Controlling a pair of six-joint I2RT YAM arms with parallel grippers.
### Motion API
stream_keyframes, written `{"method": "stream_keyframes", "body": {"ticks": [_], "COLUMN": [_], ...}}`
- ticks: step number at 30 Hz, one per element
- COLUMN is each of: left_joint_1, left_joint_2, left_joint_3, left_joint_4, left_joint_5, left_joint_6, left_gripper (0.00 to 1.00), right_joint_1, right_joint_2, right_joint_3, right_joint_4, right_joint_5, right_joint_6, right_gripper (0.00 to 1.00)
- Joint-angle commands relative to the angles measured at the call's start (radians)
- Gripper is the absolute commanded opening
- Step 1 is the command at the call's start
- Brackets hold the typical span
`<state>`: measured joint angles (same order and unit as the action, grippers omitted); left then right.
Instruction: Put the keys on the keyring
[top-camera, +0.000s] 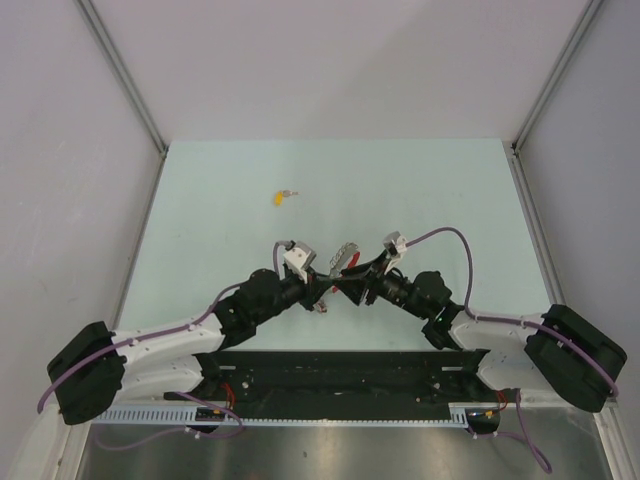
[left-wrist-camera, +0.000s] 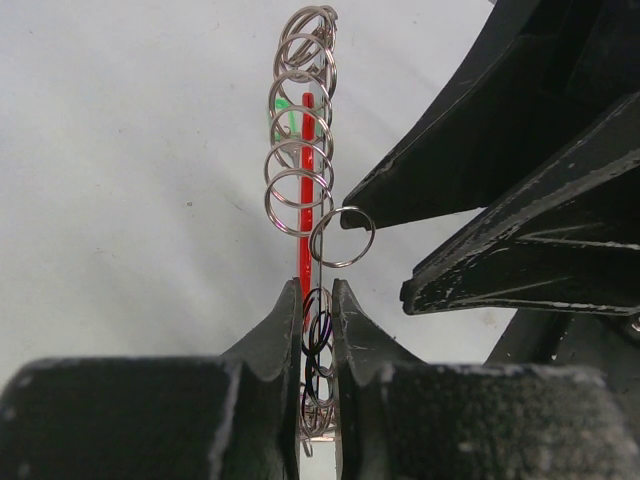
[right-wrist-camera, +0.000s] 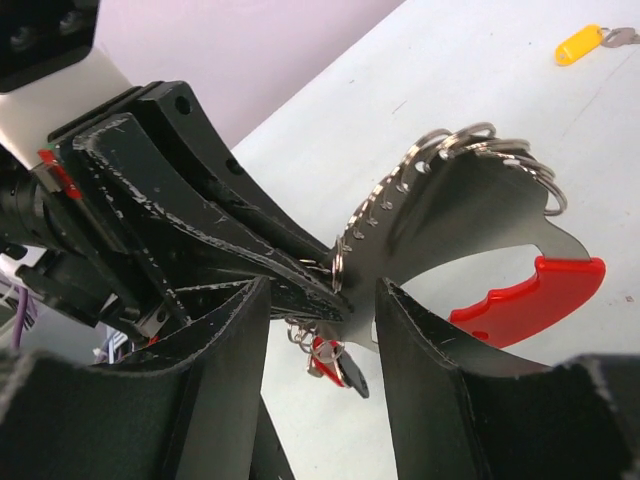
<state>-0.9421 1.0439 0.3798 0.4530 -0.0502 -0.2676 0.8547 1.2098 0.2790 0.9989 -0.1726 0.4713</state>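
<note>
The keyring is a flat grey crescent with a red end and several steel rings along its edge; in the top view the keyring hangs above the table between both arms. My left gripper is shut on its lower edge and holds it upright. A green bit shows behind the rings. The red and black tags dangle underneath. My right gripper stands open around the left fingertips and the ring's edge, gripping nothing. The yellow key lies alone on the table farther back; the right wrist view shows the yellow key too.
The pale green table is walled by grey panels with metal corner posts. The two wrists meet closely at the table's near middle, with purple cables looping over them. A black base rail runs along the near edge.
</note>
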Motion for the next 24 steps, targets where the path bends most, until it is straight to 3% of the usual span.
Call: {"method": "stream_keyframes", "body": {"ticks": [1, 11, 24], "left_joint_1": [0.0, 0.0, 0.0], "left_joint_2": [-0.036, -0.03, -0.033], "left_joint_3": [0.051, 0.059, 0.054], "left_joint_4": [0.066, 0.065, 0.073], "left_joint_5": [-0.017, -0.011, -0.008], "left_joint_6": [-0.042, -0.05, -0.055], "left_gripper": [0.0, 0.0, 0.0], "right_joint_1": [0.009, 0.01, 0.006], "right_joint_2": [0.022, 0.068, 0.102], "right_joint_3": [-0.009, -0.003, 0.002], "right_joint_4": [0.145, 0.188, 0.222], "right_joint_5": [0.059, 0.062, 0.044], "right_joint_6": [0.023, 0.016, 0.012], "right_gripper": [0.51, 0.43, 0.22]}}
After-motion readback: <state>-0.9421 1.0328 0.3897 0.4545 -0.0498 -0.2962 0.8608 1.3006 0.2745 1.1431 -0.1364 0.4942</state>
